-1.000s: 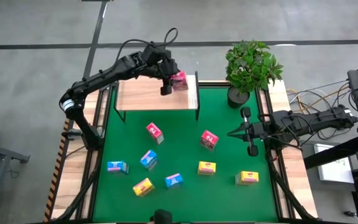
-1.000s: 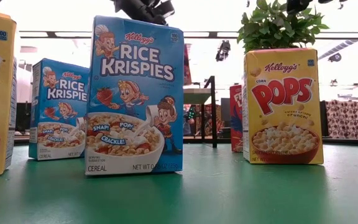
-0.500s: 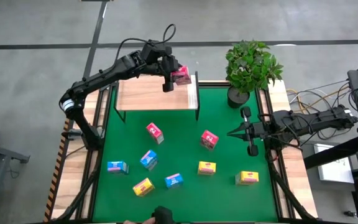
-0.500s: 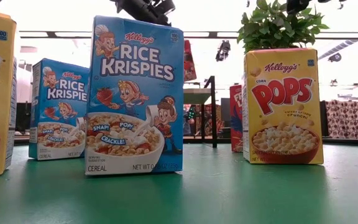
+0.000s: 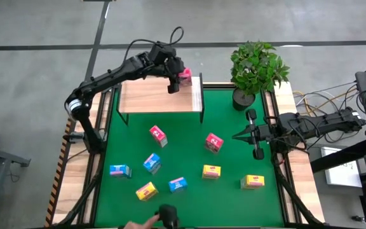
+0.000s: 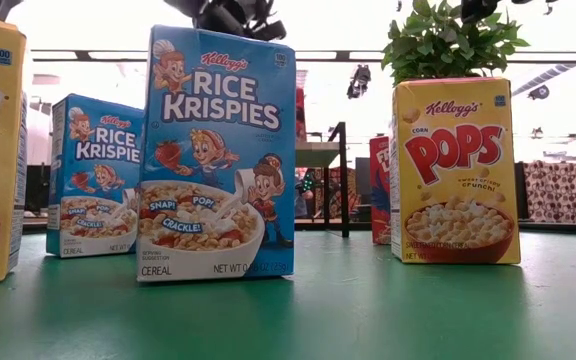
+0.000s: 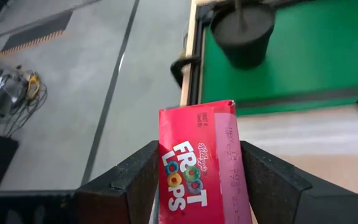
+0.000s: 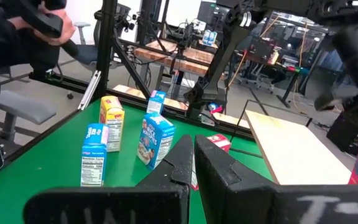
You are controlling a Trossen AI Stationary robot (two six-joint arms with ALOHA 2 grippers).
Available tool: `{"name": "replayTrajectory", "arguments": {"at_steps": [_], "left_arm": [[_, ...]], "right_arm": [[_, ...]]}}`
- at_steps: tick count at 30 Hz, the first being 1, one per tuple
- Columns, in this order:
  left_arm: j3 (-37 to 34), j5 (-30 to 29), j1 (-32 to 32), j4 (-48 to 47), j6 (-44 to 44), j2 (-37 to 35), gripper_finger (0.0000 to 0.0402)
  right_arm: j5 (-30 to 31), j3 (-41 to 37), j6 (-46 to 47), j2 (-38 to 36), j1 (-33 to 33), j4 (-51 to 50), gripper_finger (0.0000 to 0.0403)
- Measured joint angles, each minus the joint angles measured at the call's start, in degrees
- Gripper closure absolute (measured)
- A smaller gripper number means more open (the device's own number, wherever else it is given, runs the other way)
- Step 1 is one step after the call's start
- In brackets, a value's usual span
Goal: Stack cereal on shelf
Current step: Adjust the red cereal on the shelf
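The left tool (image 5: 178, 77) held a pink-red cereal box (image 5: 184, 77) clamped above the shelf (image 5: 151, 98) — placing was under way, next lowering and letting go — while the right tool (image 5: 237, 135), clenched empty, waited over the counter (image 5: 234, 191).

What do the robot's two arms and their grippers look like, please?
Both arms are dark, slim and jointed. The left arm carries a looping black cable and a pale band near its base. The right gripper has two dark, tapered fingers; the left gripper has broad, dark, angular ones.
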Motion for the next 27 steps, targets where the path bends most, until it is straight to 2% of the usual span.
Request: {"name": "replayTrajectory", "arguments": {"at_steps": [18,27], "left_arm": [[0.02,-1.35,0.70,-0.19,0.03,1.21,0.0207],[0.02,-1.35,0.76,-0.39,-0.47,1.19,0.0170]], "right_arm": [[0.03,0.00,0.02,0.04,0.00,0.00,0.0394],[0.03,0.00,0.04,0.04,0.00,0.00,0.0394]]}}
